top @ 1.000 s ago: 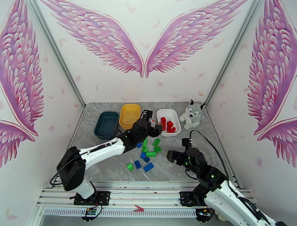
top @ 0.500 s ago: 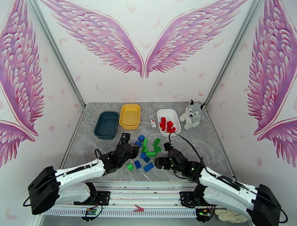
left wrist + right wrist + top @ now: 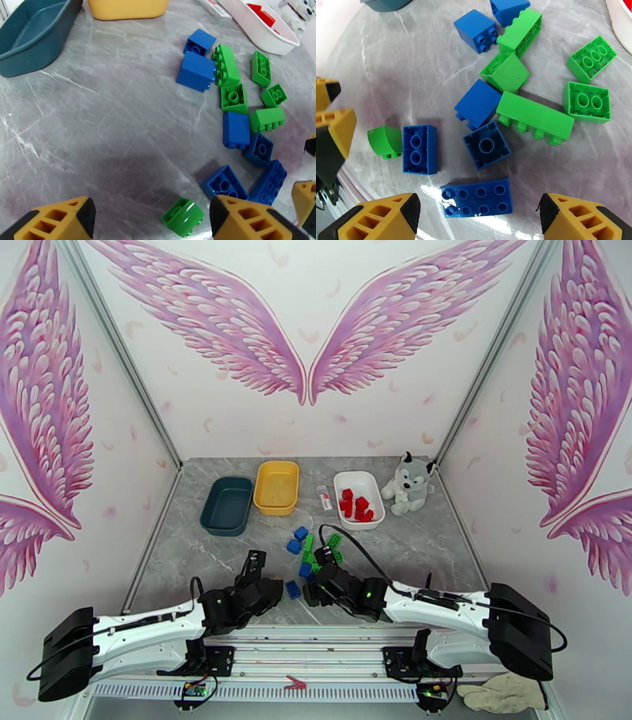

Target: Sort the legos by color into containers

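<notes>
teal tray [image 3: 27, 63] cropped at left edge, yellow tray [image 3: 126, 11] cropped at top

Along the back of the table [image 3: 201, 560] there's 3 in a row: left tray [image 3: 227, 506], middle tray [image 3: 276, 485], right tray [image 3: 358, 480]. Right tray has bricks [image 3: 356, 508] in it, with a plush dog [image 3: 408, 483] just to its right and a tube [image 3: 323, 496] on its left. Loose bricks [image 3: 308, 543] lie in front, mid-table.

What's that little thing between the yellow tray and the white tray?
A small white-and-red tube-like item lies between the yellow tray and the white tray, nearer the white one. The top view shows it.
</notes>
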Available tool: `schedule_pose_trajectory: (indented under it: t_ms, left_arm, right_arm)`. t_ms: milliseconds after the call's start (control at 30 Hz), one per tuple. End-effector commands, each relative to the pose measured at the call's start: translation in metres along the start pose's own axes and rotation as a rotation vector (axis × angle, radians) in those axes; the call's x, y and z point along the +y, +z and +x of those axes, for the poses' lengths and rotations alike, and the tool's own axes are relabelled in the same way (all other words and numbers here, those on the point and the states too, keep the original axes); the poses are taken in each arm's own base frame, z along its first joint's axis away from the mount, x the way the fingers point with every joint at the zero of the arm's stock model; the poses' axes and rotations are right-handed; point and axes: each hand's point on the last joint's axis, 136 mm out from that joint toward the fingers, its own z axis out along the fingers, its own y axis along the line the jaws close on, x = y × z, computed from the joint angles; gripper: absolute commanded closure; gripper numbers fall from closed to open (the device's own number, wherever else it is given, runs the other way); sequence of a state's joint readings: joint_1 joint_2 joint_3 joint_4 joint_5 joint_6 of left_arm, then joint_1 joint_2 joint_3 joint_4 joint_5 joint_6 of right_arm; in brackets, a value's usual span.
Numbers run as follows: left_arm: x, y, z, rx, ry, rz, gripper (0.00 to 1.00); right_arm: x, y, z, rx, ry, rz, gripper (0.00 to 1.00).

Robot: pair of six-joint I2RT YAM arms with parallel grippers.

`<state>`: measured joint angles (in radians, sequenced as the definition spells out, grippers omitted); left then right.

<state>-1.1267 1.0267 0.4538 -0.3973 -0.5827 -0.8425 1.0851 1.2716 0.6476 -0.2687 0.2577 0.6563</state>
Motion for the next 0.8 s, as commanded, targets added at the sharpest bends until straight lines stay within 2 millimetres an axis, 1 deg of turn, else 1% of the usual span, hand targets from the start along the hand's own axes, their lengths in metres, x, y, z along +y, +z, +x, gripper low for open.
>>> schedule_pose_trajectory:
  t_ms: [0,67,133,267,333,467,633,700,767]
  left_arm:
    - [-0.003,-0.003,0.010,0.063,0.019,0.020,0.21]
    - [0.000,-0.002,0.016,0.096,0.045,-0.006,0.21]
    - [-0.001,0.002,0.021,0.126,0.063,-0.012,0.22]
    - [-0.021,0.010,0.029,0.183,0.097,0.034,0.26]
    - [-0.027,0.016,0.034,0.215,0.120,0.034,0.27]
    - [-0.031,0.026,0.045,0.267,0.160,0.015,0.27]
    - [-0.028,0.034,0.047,0.274,0.154,-0.005,0.29]
    - [-0.030,0.036,0.046,0.271,0.147,0.003,0.30]
    - [-0.037,0.040,0.045,0.264,0.135,0.035,0.31]
  right_arm:
    - [-0.003,-0.019,-0.016,-0.075,-0.001,0.008,0.13]
    - [-0.010,-0.029,-0.019,-0.105,0.004,0.020,0.11]
    - [-0.015,-0.038,-0.022,-0.130,0.010,0.023,0.10]
    - [-0.022,-0.054,-0.026,-0.170,0.027,0.027,0.08]
    - [-0.026,-0.059,-0.028,-0.185,0.033,0.030,0.07]
    - [-0.029,-0.063,-0.027,-0.191,0.038,0.034,0.06]
    - [-0.030,-0.061,-0.025,-0.184,0.045,0.036,0.06]
    - [-0.029,-0.060,-0.024,-0.183,0.046,0.034,0.06]
    - [-0.030,-0.060,-0.024,-0.187,0.048,0.036,0.06]
